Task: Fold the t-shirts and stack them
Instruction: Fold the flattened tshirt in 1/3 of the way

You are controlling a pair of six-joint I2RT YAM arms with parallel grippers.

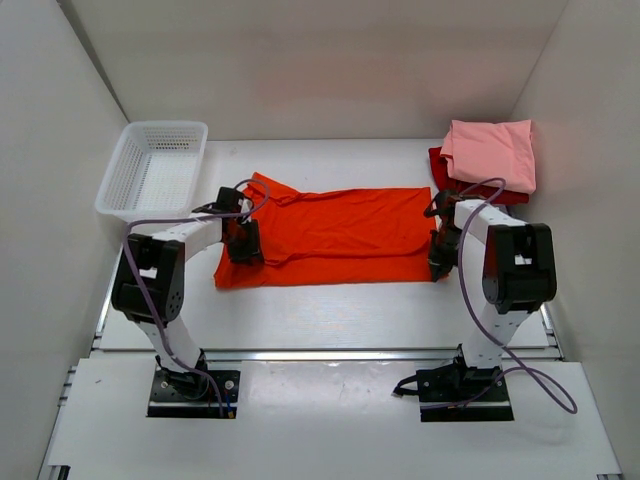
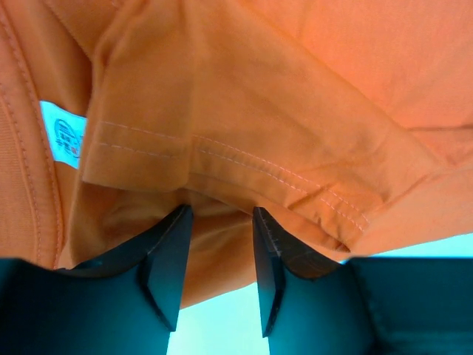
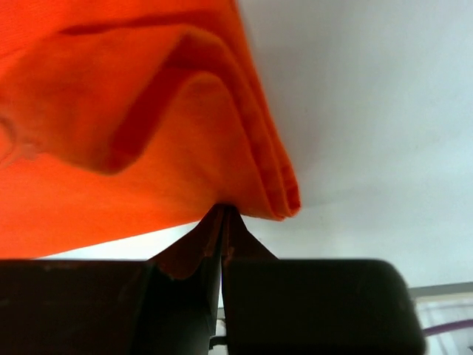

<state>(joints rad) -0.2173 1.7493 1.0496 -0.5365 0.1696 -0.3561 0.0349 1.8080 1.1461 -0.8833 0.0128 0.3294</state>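
The bright orange t-shirt lies lengthwise across the middle of the table, collar end at the left. My left gripper is down at its left end by the sleeve. In the left wrist view the gripper is open, and the hemmed sleeve of the shirt lies just past and partly between the fingertips. My right gripper is at the shirt's near right corner. In the right wrist view the gripper is shut on the folded edge of the shirt. The light pink t-shirt lies folded on the dark red one at the back right.
A white plastic mesh basket stands at the back left, just beyond my left arm. White walls close in the table on the left, back and right. A white care label shows inside the orange shirt's collar.
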